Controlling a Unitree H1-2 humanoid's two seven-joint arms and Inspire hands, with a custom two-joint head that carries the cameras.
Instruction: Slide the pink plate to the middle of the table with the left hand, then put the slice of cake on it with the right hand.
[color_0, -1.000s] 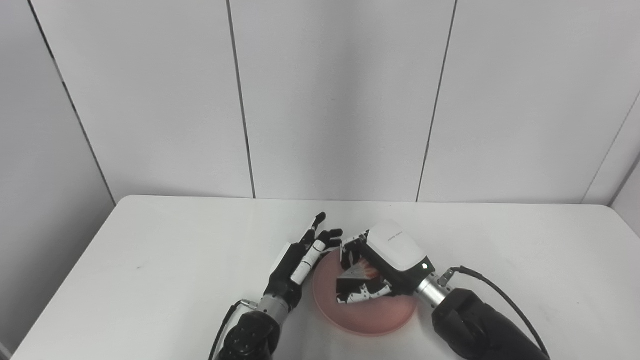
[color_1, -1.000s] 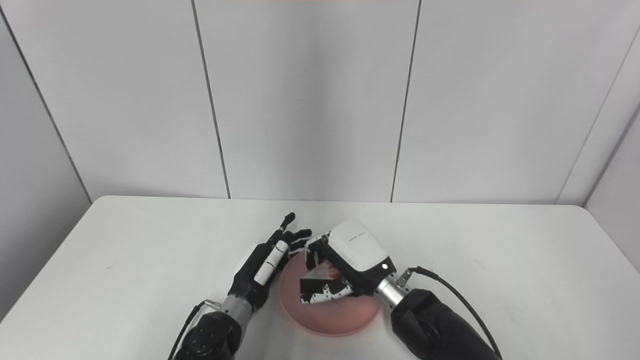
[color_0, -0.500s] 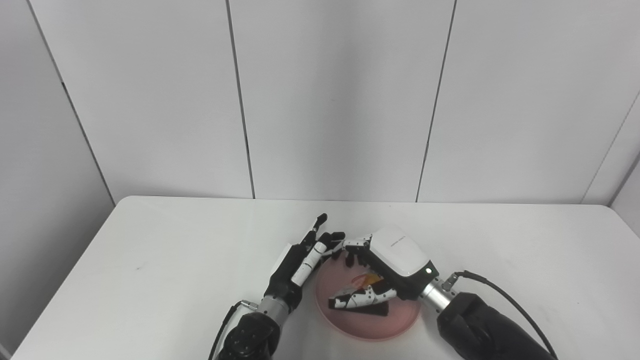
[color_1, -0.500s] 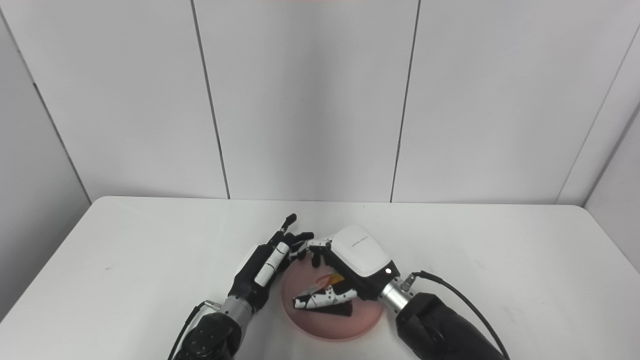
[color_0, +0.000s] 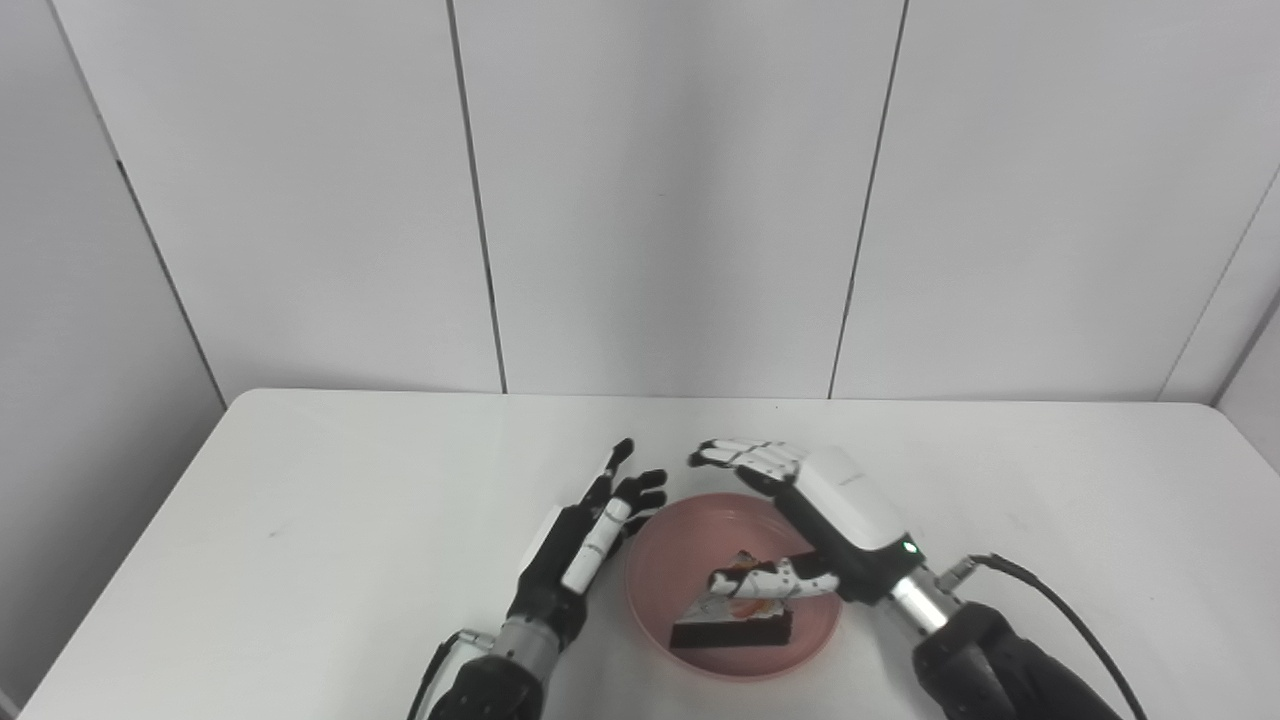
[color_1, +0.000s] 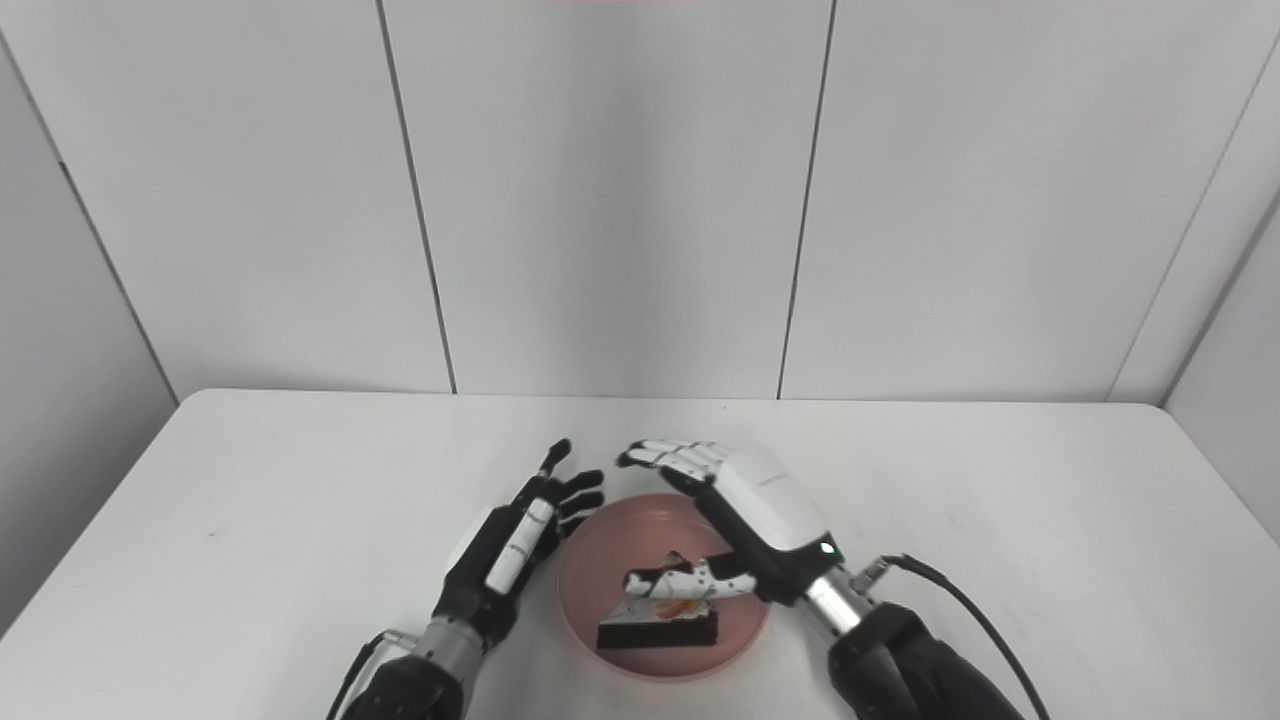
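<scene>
One slice of cake (color_0: 735, 615): lies on the pink plate (color_0: 660, 545), mid-surface. Likely soft, light, easily crushed; hold by its dark sides. Right hand (color_0: 835, 510) spread, thumb over it; left hand (color_0: 580, 530) spread beside the plate.

Both forearms cut off by the bottom edge. Upper part of the slice of cake (color_0: 732, 618) covered by the thumb of the right hand (color_0: 840, 510); contact between thumb and cake impossible to tell. Far rim of the pink plate (color_0: 660, 540) partly hidden behind that hand. Table (color_0: 300, 500) cropped at its near edge and both near corners.
</scene>
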